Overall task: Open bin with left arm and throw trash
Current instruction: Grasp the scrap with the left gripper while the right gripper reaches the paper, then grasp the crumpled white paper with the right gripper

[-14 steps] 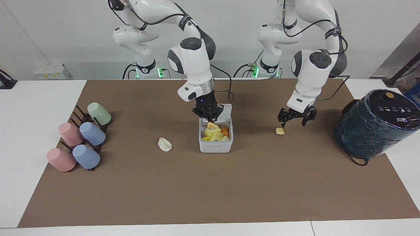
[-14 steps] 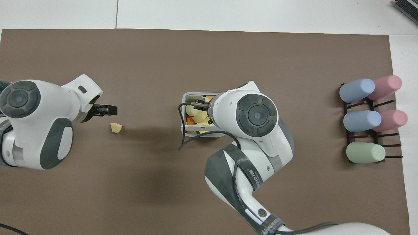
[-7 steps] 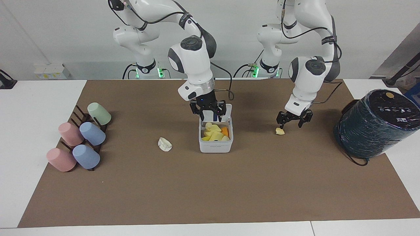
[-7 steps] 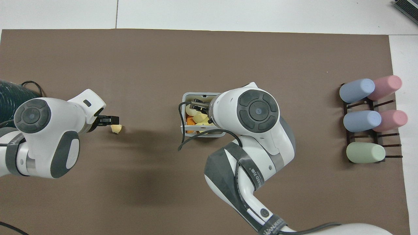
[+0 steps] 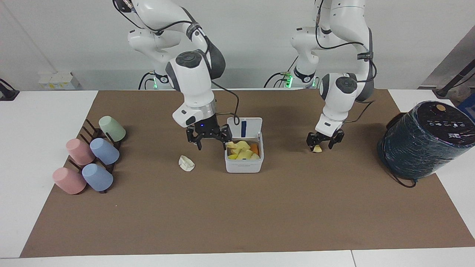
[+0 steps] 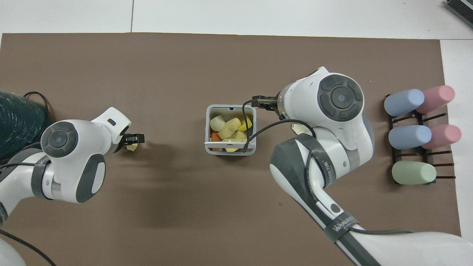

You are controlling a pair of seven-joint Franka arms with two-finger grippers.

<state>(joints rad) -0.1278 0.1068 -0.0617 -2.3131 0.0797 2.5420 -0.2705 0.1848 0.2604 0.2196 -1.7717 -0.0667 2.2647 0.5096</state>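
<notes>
The white bin (image 5: 243,167) stands open in the middle of the mat, its lid (image 5: 250,129) upright with a blue strip, and it holds several yellow and orange lumps; it also shows in the overhead view (image 6: 207,125). My right gripper (image 5: 210,143) is open and empty, well above the mat between the bin and the white paper wad (image 5: 186,163); it also shows in the overhead view (image 6: 259,102). My left gripper (image 5: 320,144) is open and low, its fingers on either side of a pale yellow lump (image 5: 317,149); the gripper (image 6: 137,138) and the lump (image 6: 131,147) also show in the overhead view.
A big dark wrapped cylinder (image 5: 423,141) stands at the left arm's end of the table. A rack of pastel cups (image 5: 89,159) lies at the right arm's end. A brown mat (image 5: 237,215) covers the table.
My right gripper let a yellow lump drop into the bin, then moved off toward the white wad. My left gripper came down around the yellow lump on the mat.
</notes>
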